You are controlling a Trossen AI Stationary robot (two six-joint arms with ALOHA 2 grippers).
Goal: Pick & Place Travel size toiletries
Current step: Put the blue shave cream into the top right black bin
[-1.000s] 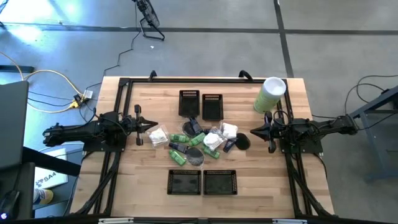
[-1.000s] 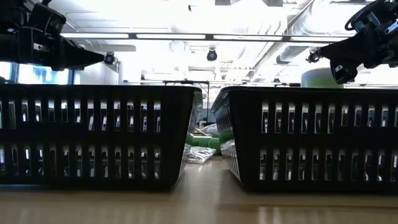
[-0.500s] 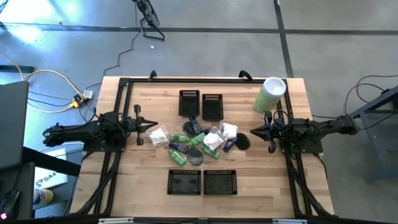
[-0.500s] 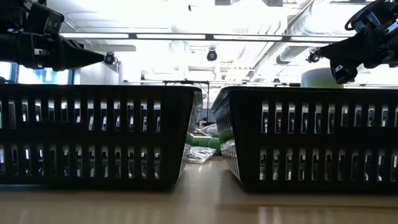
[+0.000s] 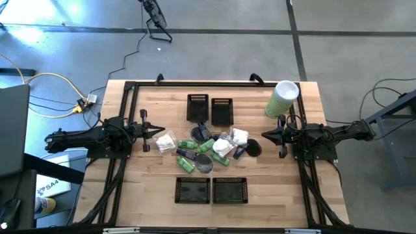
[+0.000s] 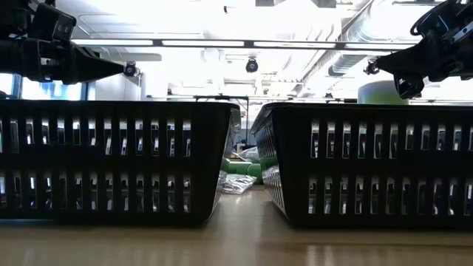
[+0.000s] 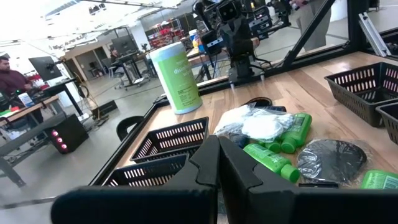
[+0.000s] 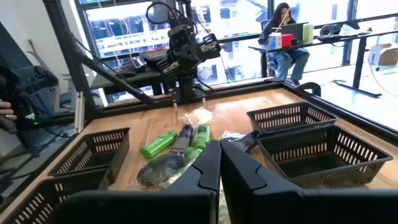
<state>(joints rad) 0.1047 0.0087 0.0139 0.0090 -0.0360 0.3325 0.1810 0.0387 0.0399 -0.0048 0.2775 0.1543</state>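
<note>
The travel size toiletries (image 5: 209,148) lie in a loose heap on the middle of the wooden table: green bottles (image 7: 273,159), white packets (image 7: 261,124), dark pieces and a grey disc (image 7: 333,160). My left gripper (image 5: 161,132) hovers level at the heap's left side, shut and empty, its tips (image 7: 219,142) pointing at the heap. My right gripper (image 5: 264,135) hovers level at the heap's right side, also shut and empty (image 8: 219,147). Both grippers stand above the table and clear of the items.
Two black mesh baskets (image 5: 209,109) stand at the far side of the heap and two more (image 5: 211,190) at the near side. They fill the low view (image 6: 118,162). A tall pale-green cylinder with a white lid (image 5: 283,99) stands at the far right.
My left gripper has rolled a little about the line it points along, staying in place. The toiletries have not moved.
</note>
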